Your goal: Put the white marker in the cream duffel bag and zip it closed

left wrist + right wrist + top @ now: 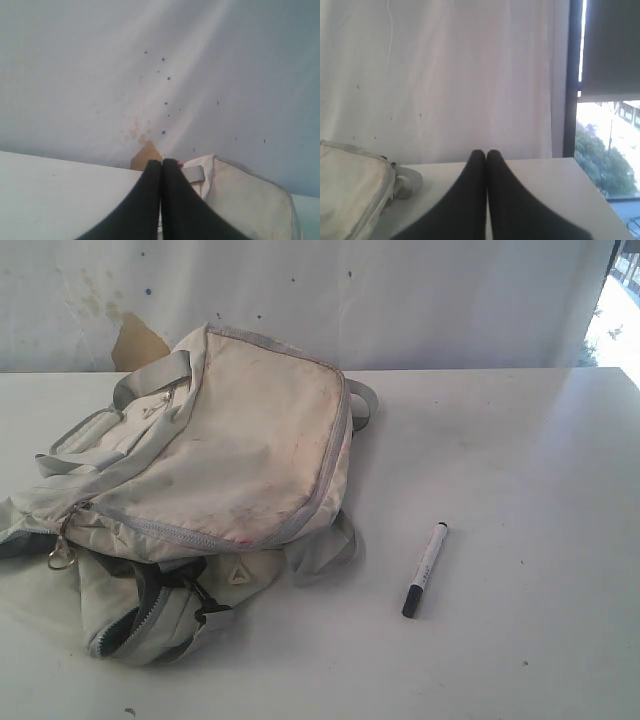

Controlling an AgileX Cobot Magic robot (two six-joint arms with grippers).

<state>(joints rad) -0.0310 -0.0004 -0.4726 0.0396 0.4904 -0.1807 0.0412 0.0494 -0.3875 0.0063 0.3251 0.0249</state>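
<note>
The cream duffel bag (225, 460) lies slumped on the left half of the white table (520, 470), with faint pink stains on its top panel. Its front pocket (140, 625) gapes, showing dark lining and a grey zipper. The white marker (425, 569) lies flat on the table to the right of the bag, black cap toward the front edge. Neither arm shows in the exterior view. My left gripper (162, 162) is shut and empty, with the bag (250, 200) beyond it. My right gripper (486, 153) is also shut and empty, the bag (350, 190) off to one side.
A metal ring (60, 558) hangs from the bag's zipper at the left. Grey webbing straps (325, 550) trail from the bag toward the marker. A stained white wall (400, 300) stands behind the table, and a window (607, 145) is at the right.
</note>
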